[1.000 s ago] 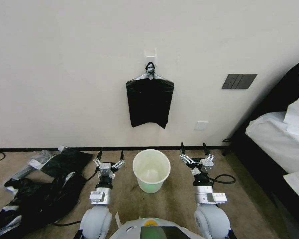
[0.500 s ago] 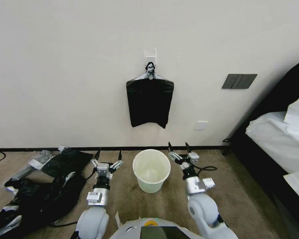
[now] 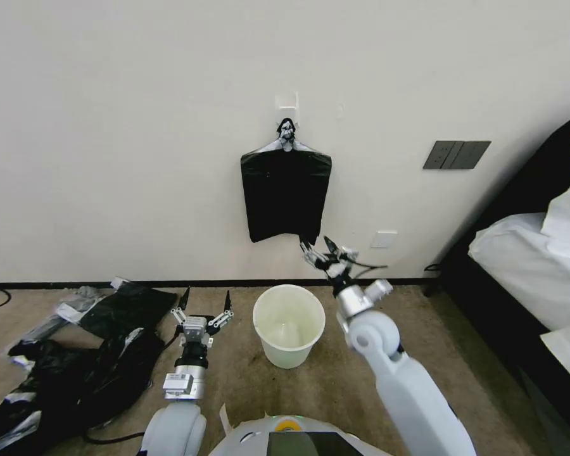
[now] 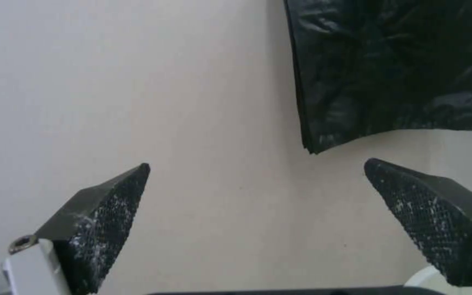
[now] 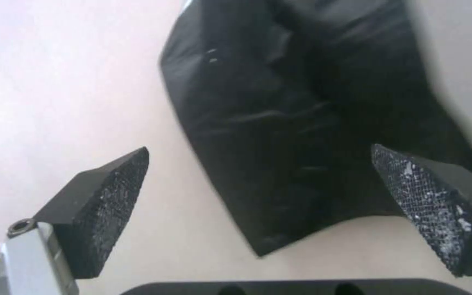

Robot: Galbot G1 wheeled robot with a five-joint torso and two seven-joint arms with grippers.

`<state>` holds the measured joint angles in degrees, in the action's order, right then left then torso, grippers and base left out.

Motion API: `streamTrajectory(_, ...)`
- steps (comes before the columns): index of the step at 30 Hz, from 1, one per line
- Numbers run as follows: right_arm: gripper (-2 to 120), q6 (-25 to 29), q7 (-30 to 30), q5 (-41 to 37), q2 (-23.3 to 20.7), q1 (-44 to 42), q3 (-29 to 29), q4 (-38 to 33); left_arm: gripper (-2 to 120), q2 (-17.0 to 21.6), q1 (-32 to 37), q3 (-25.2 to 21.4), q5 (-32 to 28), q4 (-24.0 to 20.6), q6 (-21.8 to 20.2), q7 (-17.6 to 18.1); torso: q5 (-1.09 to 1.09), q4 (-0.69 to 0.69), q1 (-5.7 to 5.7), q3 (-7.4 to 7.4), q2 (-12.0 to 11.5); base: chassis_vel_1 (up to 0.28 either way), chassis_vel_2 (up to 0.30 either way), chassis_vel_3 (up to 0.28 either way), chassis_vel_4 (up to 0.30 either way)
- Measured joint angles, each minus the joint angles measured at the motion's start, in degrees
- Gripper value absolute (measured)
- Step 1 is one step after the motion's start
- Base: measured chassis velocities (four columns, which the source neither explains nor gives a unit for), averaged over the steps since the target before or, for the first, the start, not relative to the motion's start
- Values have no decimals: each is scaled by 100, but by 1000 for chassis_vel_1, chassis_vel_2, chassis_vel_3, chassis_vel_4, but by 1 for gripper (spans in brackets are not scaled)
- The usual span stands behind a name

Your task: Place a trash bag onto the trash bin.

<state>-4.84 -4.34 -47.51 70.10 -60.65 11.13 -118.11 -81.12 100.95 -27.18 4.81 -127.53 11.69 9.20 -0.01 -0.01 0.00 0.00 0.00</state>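
While the trash bin [image 3: 289,324] stands bare on the carpet near the wall, with nothing over its rim, the task looks to be at its very beginning. The hanging black bundle [image 3: 285,193] with a grey-white knot at its top is on a wall hook [image 3: 287,101] above the bin; whether the trash bag to be used will be drawn from it I cannot tell, and no single loose bag can be picked out with certainty. The right gripper [image 3: 320,248] is raised off the floor, just below the lower right corner of that bundle, its fingers spread apart and holding nothing; from its wrist camera the bundle's lower part lies between and beyond the two textured pads [image 5: 113,205]. The left gripper [image 3: 206,303] hovers low beside the bin on the robot's left, fingers likewise released and empty. A heap of black and grey plastic [image 3: 69,380] lies on the floor farther left. Judged from this, taking hold of a bag, opening it and fitting it over the bin's rim all remain to be done.
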Motion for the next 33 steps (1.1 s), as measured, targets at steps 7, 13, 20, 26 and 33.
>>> streamTrajectory(7, 100, -432, -406, -1092, 245, 1074, -419, 280, 100, -57, 21, -14, 38, 0, 1, -2, 0, 0, 0, 0, 0, 0, 0, 0, 0)
streamTrajectory(13, 100, -581, -718, -2033, 453, 1891, -545, 826, 100, -63, 54, -58, 38, 1, 32, -4, 1, 1, 0, 0, 0, 0, 0, 0, 0)
streamTrajectory(20, 100, -554, -836, -3070, 711, 2659, -321, 1365, 100, -82, 65, -76, 38, -1, 76, -5, 0, 0, 0, 0, 0, 0, 0, 0, 0)
streamTrajectory(26, 100, -522, -771, -3462, 885, 3015, -193, 1643, 100, -107, 100, -79, 52, -47, 111, -9, 0, 0, 0, 0, 0, 0, 0, 0, 0)
streamTrajectory(33, 100, -418, -441, -3283, 1341, 3625, -146, 2456, 100, -152, 130, -68, 55, -90, 169, -43, 0, 2, 0, 0, 0, 0, 0, 0, 0)
